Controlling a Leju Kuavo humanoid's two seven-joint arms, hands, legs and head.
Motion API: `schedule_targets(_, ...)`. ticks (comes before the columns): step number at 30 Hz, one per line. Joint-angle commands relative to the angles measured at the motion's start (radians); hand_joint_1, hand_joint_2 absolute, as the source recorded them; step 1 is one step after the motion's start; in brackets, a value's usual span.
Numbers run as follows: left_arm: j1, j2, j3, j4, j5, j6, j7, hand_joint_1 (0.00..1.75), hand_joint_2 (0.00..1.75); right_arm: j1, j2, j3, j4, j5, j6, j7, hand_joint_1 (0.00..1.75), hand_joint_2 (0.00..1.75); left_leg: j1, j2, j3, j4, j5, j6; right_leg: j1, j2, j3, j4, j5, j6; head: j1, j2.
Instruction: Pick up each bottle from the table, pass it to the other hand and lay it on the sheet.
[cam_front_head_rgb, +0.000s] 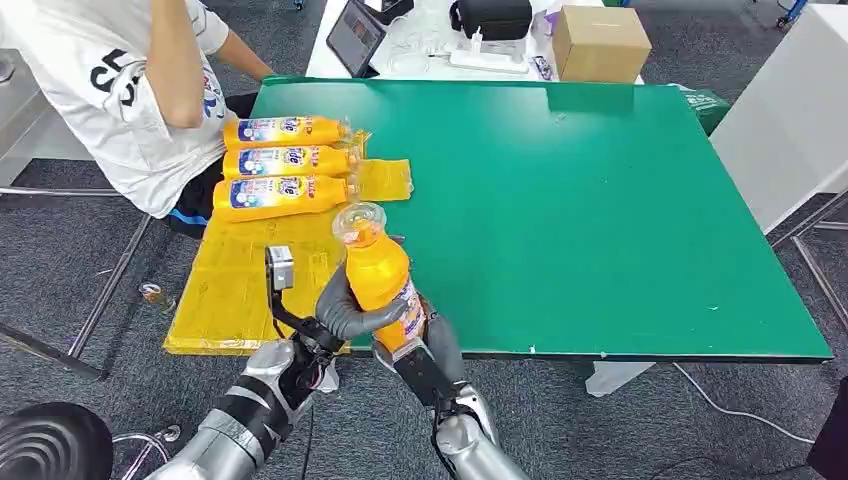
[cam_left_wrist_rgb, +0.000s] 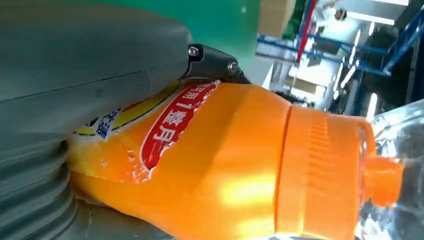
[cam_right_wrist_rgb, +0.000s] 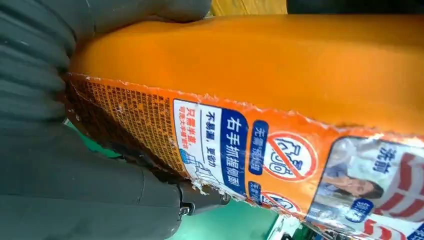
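Both hands are gripping one orange bottle (cam_front_head_rgb: 378, 270) at the near edge of the green table (cam_front_head_rgb: 600, 200), just off the sheet's near right corner, so the hand-over looks to be in mid-exchange. The left hand (cam_front_head_rgb: 345, 308) is wrapping its fingers around the bottle's middle, while the right hand (cam_front_head_rgb: 420, 345) is closing on the lower body from underneath; the bottle is standing nearly upright, clear cap (cam_front_head_rgb: 360, 220) on top. In the left wrist view the thumb (cam_left_wrist_rgb: 90, 65) is pressing along the label. The yellow sheet (cam_front_head_rgb: 230, 290) is lying along the table's left edge, with three laid bottles (cam_front_head_rgb: 285, 162) filling its far end. To do this well, the right hand should probably be letting go only once the left grip is firm. The label is looking torn and the plastic slick, so a grip on the body seems safer.
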Motion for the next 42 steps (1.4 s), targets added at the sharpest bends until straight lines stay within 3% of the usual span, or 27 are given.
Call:
schedule_targets(1, -0.046, 0.028, -0.062, 0.131, 0.04, -0.052, 0.033, 1.75, 1.75, -0.062, -0.024, 0.059, 0.06, 0.002, -0.024, 0.0, 1.75, 1.75, 0.0, 0.002, 0.007, -0.001, -0.002, 0.002, 0.001, 0.0, 0.007, -0.001, -0.002, -0.003, 0.0, 0.0)
schedule_targets(13, -0.055, 0.034, -0.058, 0.118, 0.066, 0.009, 0.037, 1.75, 1.75, -0.085, -0.029, 0.018, 0.076, 0.006, -0.079, 0.0, 1.75, 1.75, -0.001, 0.001, 0.003, -0.001, -0.001, 0.001, 0.0, 0.0, 0.003, 0.0, -0.001, -0.002, 0.0, 0.0)
schedule_targets(14, -0.056, 0.034, -0.054, 0.112, 0.067, 0.021, 0.038, 1.75, 1.75, -0.094, -0.029, 0.013, 0.088, 0.013, -0.08, 0.0, 1.33, 1.75, 0.0, 0.002, 0.009, -0.001, -0.003, 0.003, 0.001, 0.0, 0.009, -0.001, -0.003, -0.004, 0.0, 0.0)
schedule_targets(15, -0.057, 0.035, -0.046, 0.104, 0.067, 0.039, 0.042, 1.75, 1.75, -0.1, -0.028, 0.0, 0.09, 0.018, -0.084, 0.0, 0.14, 1.75, 0.0, 0.002, 0.004, 0.0, -0.001, 0.002, 0.0, 0.0, 0.004, -0.001, -0.001, -0.002, 0.0, 0.0)
schedule_targets(16, -0.057, 0.034, -0.04, 0.096, 0.064, 0.058, 0.043, 1.75, 1.75, -0.107, -0.024, -0.016, 0.099, 0.017, -0.078, 0.0, 0.0, 1.75, 0.0, 0.002, 0.006, 0.0, -0.002, 0.002, 0.001, 0.0, 0.006, -0.001, -0.002, -0.003, 0.0, 0.0)
schedule_targets(17, -0.055, 0.033, -0.029, 0.08, 0.053, 0.091, 0.034, 1.75, 1.75, -0.112, -0.024, -0.024, 0.1, 0.016, -0.044, 0.0, 0.0, 0.0, 0.0, 0.002, 0.005, 0.0, -0.002, 0.002, 0.001, 0.001, 0.005, -0.001, -0.001, -0.002, 0.0, 0.0)
schedule_targets(20, -0.041, 0.011, 0.052, -0.003, -0.006, 0.266, 0.012, 1.75, 1.75, -0.087, -0.026, -0.074, 0.017, -0.001, 0.105, 0.0, 0.0, 0.0, 0.0, 0.001, 0.004, 0.0, -0.002, 0.002, 0.001, 0.0, 0.004, 0.0, -0.001, -0.002, 0.0, 0.0)
schedule_targets(24, -0.032, 0.003, 0.152, -0.09, -0.047, 0.414, -0.006, 1.75, 1.75, -0.035, -0.05, -0.092, -0.143, -0.019, 0.221, 0.014, 0.0, 0.0, 0.0, 0.0, 0.001, 0.001, -0.001, 0.001, 0.001, -0.001, 0.002, 0.0, -0.001, -0.002, 0.0, 0.0)
schedule_targets(27, -0.038, 0.006, 0.207, -0.089, 0.002, 0.425, 0.029, 1.75, 1.75, -0.008, -0.068, -0.079, -0.217, 0.036, 0.196, 0.022, 0.0, 0.0, 0.0, 0.0, 0.007, 0.0, -0.003, 0.003, 0.001, -0.002, 0.007, 0.0, -0.003, -0.003, 0.0, 0.0)
schedule_targets(31, -0.05, 0.003, 0.245, -0.077, 0.02, 0.453, 0.017, 1.75, 1.75, 0.014, -0.07, -0.079, -0.267, 0.028, 0.222, 0.022, 0.0, 0.0, 0.0, 0.001, 0.002, 0.0, -0.001, 0.001, 0.0, -0.001, 0.002, 0.0, -0.001, -0.001, 0.0, 0.0)
schedule_targets(32, -0.055, 0.002, 0.267, -0.085, 0.004, 0.509, -0.011, 1.75, 1.75, 0.029, -0.068, -0.087, -0.302, 0.012, 0.232, 0.02, 0.0, 0.0, 0.0, 0.001, 0.009, 0.0, -0.004, 0.003, 0.002, -0.001, 0.009, -0.001, -0.004, -0.004, 0.0, 0.0)
schedule_targets(33, -0.057, 0.003, 0.276, -0.095, -0.007, 0.535, -0.024, 1.75, 1.75, 0.038, -0.069, -0.086, -0.325, 0.01, 0.233, 0.019, 0.0, 0.0, 0.0, 0.0, 0.002, 0.0, -0.001, 0.001, 0.001, -0.001, 0.002, 0.0, -0.001, -0.002, 0.0, 0.0)
schedule_targets(42, -0.059, 0.005, 0.28, -0.102, -0.008, 0.536, -0.022, 1.75, 1.75, 0.044, -0.071, -0.085, -0.34, 0.01, 0.233, 0.019, 0.0, 0.0, 0.0, 0.0, 0.003, 0.0, -0.001, 0.001, 0.001, -0.001, 0.003, 0.0, -0.001, -0.002, 0.0, 0.0)
